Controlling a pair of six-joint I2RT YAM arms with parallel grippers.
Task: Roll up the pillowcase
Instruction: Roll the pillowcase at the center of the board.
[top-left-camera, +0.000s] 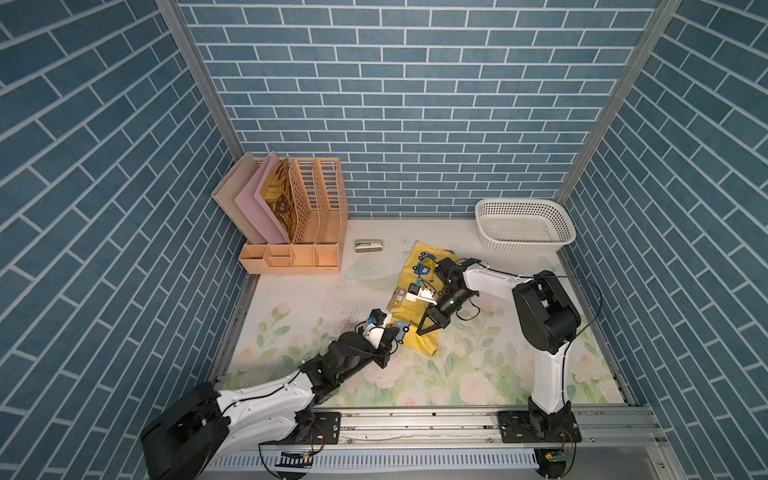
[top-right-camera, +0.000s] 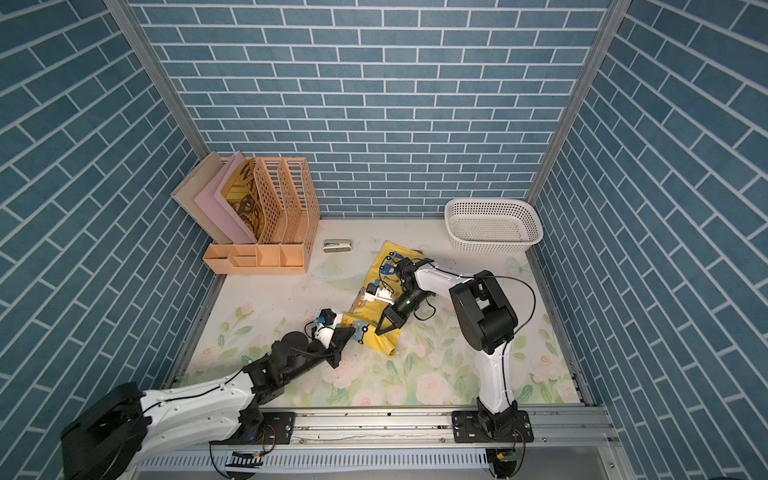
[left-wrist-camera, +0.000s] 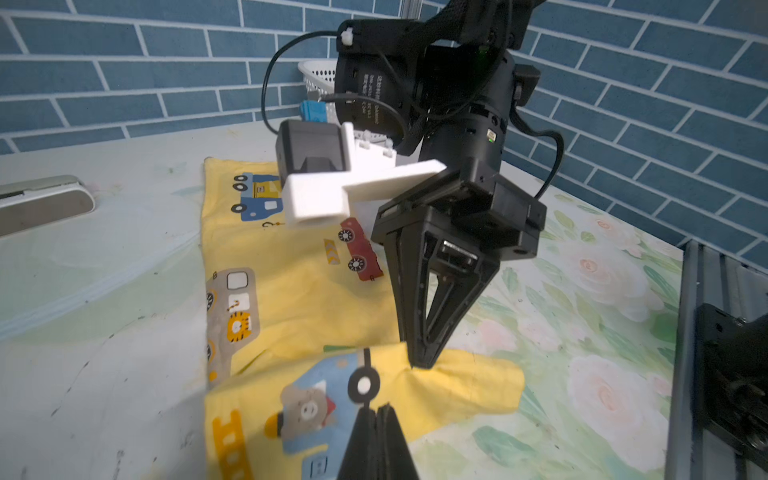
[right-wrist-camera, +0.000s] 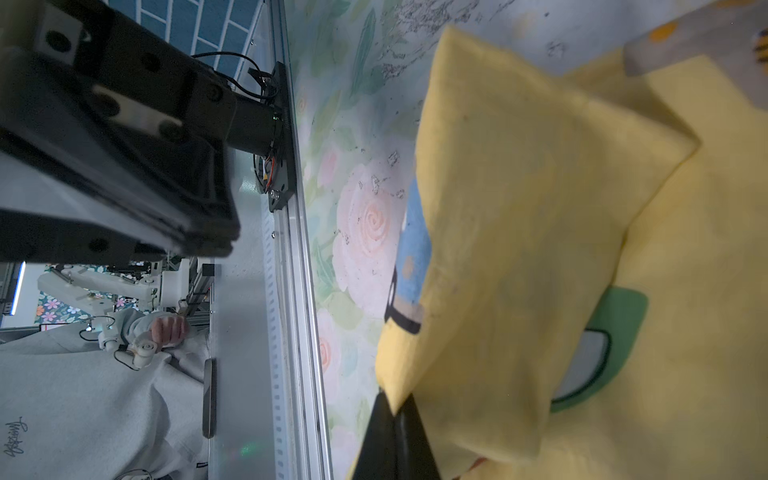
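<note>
Pillowcase (top-left-camera: 420, 254) (top-right-camera: 384, 338): yellow cloth printed with cartoon vehicles, lying a little to 3 o'clock of the worktop's middle, its long side running roughly 12 to 6 o'clock.
6 o'clock end: lifted and folded back over the flat part in a soft hump; the rest lies flat with a few creases (left-wrist-camera: 299, 291).
Left pincer (top-left-camera: 398, 331) (top-right-camera: 355, 330) (left-wrist-camera: 376, 409): closed, holding nothing, in the air clear of the cloth.
Right pincer (top-left-camera: 419, 332) (top-right-camera: 377, 332) (left-wrist-camera: 422, 361): closed, nipping the fold just to 3 o'clock of the left one; its wrist view shows yellow cloth caught between the tips (right-wrist-camera: 395, 405).
Worktop (top-left-camera: 457, 374): pale floral covering, speckled with dark marks.
White basket (top-left-camera: 519, 202): at 1 o'clock from the cloth, in the far corner.
Peach file rack (top-left-camera: 316, 208): at 10 o'clock, holding folders.
Small metallic case (top-left-camera: 369, 245): at 11 o'clock, apart from the cloth.
</note>
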